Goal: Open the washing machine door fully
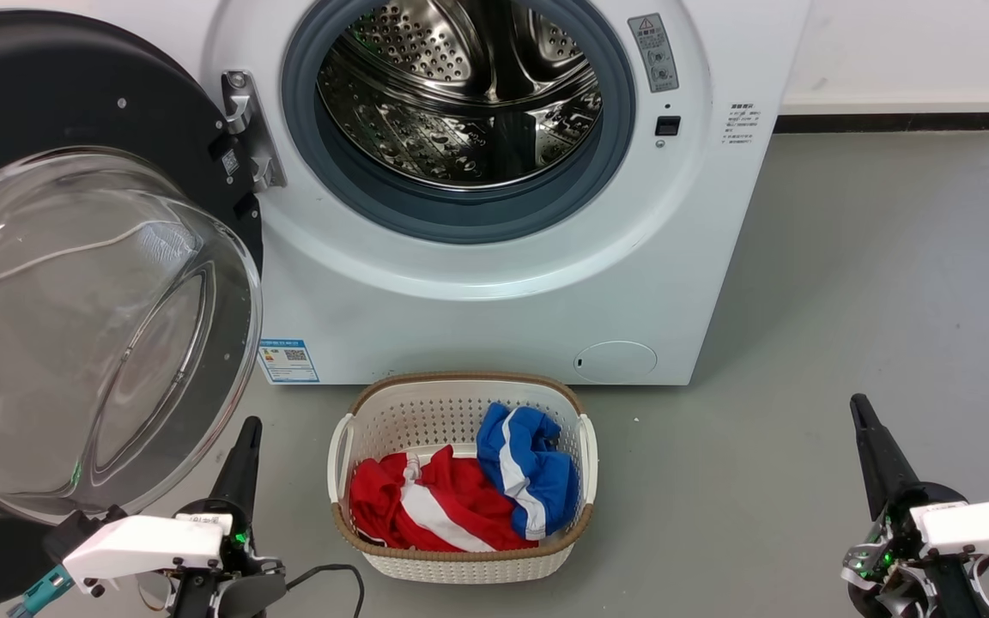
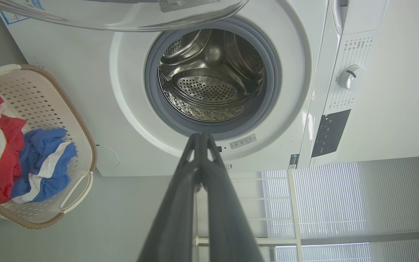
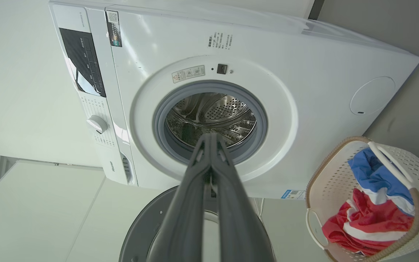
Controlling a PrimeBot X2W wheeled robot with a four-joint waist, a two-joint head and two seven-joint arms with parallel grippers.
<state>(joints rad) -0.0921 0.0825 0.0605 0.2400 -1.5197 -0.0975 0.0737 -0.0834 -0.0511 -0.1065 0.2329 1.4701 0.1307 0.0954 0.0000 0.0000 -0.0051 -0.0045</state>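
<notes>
On the washing machine (image 1: 477, 330) you find a grey sticker (image 1: 654, 51) with a warning triangle and a blue label (image 1: 288, 360) with a QR code; their print is too small to read.

Perforated shiny steel drum (image 1: 460, 94)

Left end effector (image 1: 251, 427), right end effector (image 1: 858, 405) closed.

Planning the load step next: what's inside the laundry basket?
The laundry basket holds a crumpled red-and-white garment and, to its right, a blue-and-white garment. Anything under them, and the basket floor there, is covered.
</notes>
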